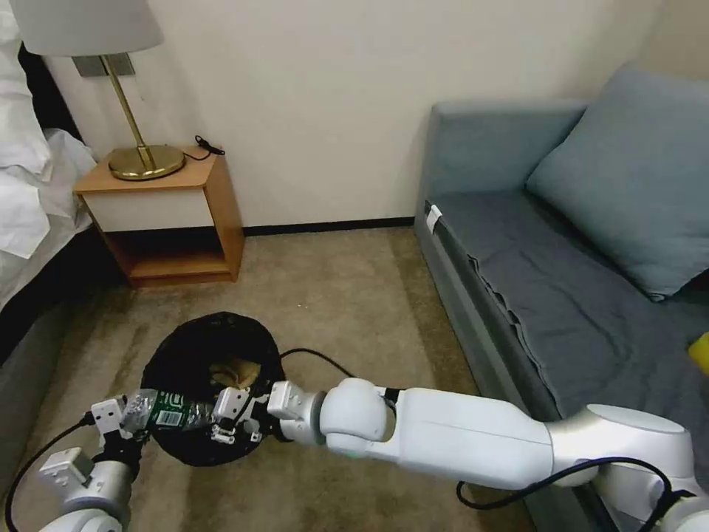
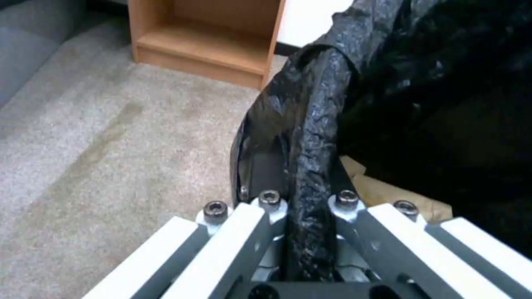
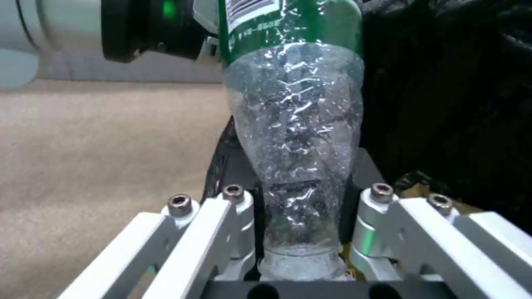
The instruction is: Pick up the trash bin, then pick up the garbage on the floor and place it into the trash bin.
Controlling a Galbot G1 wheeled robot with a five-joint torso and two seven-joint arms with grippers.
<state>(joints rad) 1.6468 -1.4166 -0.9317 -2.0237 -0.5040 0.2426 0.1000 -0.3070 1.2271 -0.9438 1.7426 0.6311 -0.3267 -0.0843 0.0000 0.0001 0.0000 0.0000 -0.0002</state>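
Two claws at work. The trash bin (image 1: 210, 384) stands on the floor (image 1: 347, 295), its lined rim pinched in the left claw (image 2: 310, 232). The bottle (image 1: 171, 411), clear w/ green label, lies across the rim beside that claw, neck clamped in the right claw (image 3: 299, 232). Tan paper bag (image 1: 235, 372) sits inside, just past the right claw.

Bottle's base overhangs the rim on the left-claw side; let go here and it'd prob. drop into the bin.

Hard to tell: bottle cap buried in the right claw; bin's mesh hidden by liner; other litter maybe under the bag.
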